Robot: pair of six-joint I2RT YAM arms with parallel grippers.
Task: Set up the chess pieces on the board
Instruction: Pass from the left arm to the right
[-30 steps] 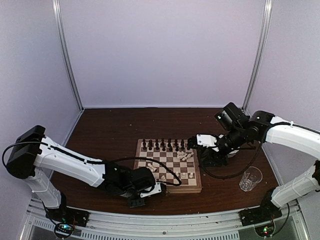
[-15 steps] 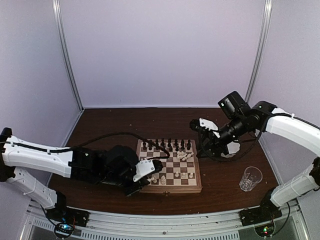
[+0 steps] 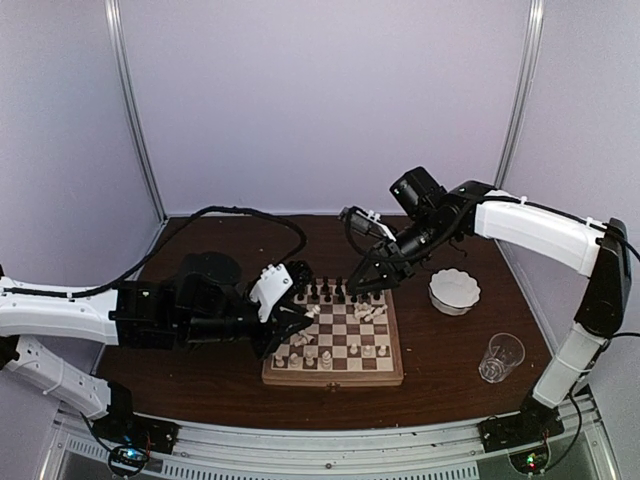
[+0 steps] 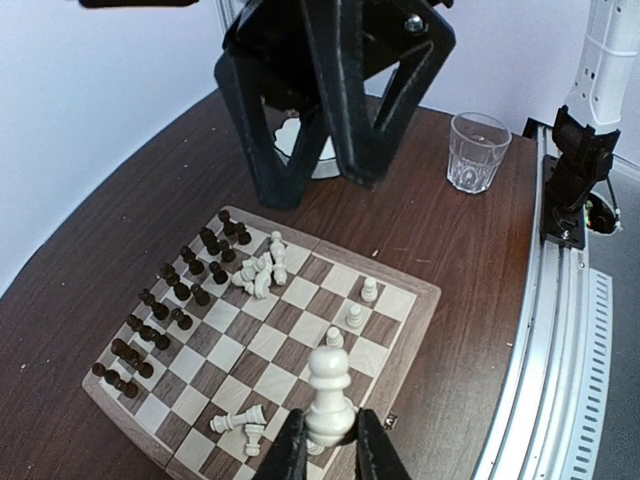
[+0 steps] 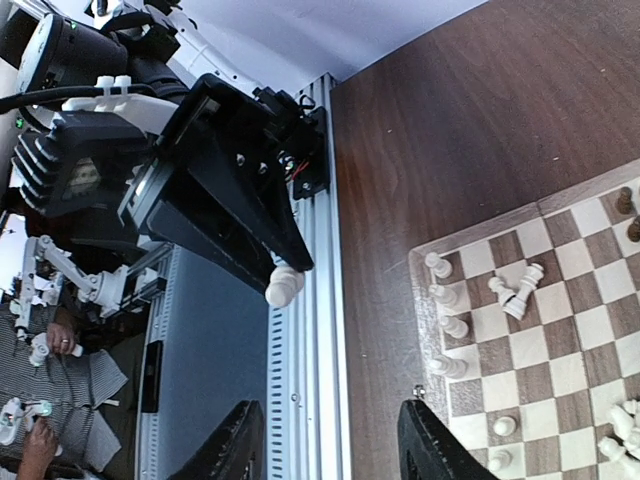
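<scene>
Cream-white piece (image 4: 329,385) is pinched well tilted in the left gripper's (image 4: 328,445) jaws above the board's (image 3: 335,378) left edge; right gripper's (image 5: 330,445) jaws are spread, empty. I'd hold the piece up for the right gripper to take.

I am looking into a booth of plain, pale lavender panels: a back wall (image 3: 330,100), a left wall (image 3: 60,150) and a right wall (image 3: 590,120). A left aluminium post (image 3: 135,110) and a right aluminium post (image 3: 518,100) stand at the rear corners. The work surface is a dark brown wood-grain table (image 3: 445,355), evenly lit, with only soft shadows. An aluminium rail (image 3: 330,450) runs along its near edge.
</scene>
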